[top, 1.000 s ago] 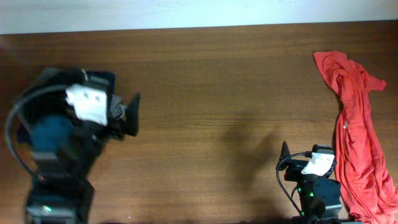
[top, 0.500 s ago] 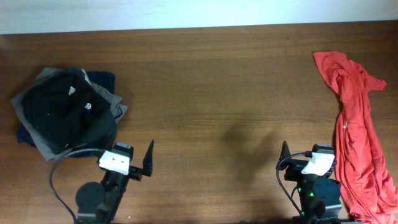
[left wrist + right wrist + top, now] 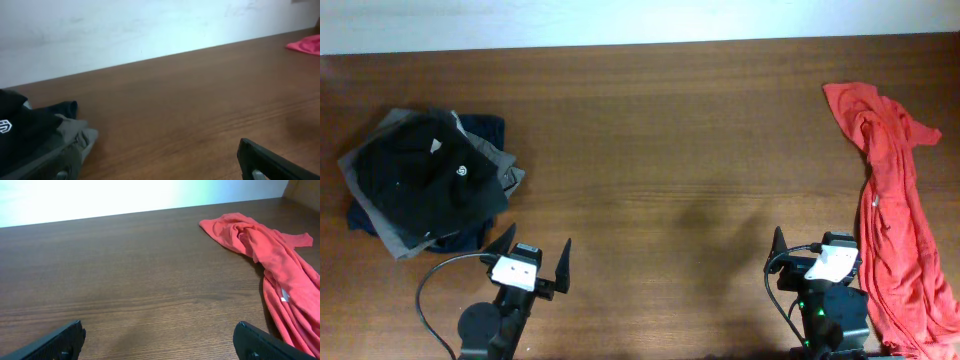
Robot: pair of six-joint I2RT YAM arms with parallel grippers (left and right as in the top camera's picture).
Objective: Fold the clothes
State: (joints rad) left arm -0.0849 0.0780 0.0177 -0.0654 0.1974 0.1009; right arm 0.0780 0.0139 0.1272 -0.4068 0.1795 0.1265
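Black left hand (image 3: 533,252) and right hand (image 3: 818,252) sit spread and empty at the table's (image 3: 670,130) near edge. Beside the right one, a crumpled red shirt (image 3: 895,220) stretches away. It looks limp and light, probably best pinched at a hem corner. Folded dark pile (image 3: 420,185) lies far left.
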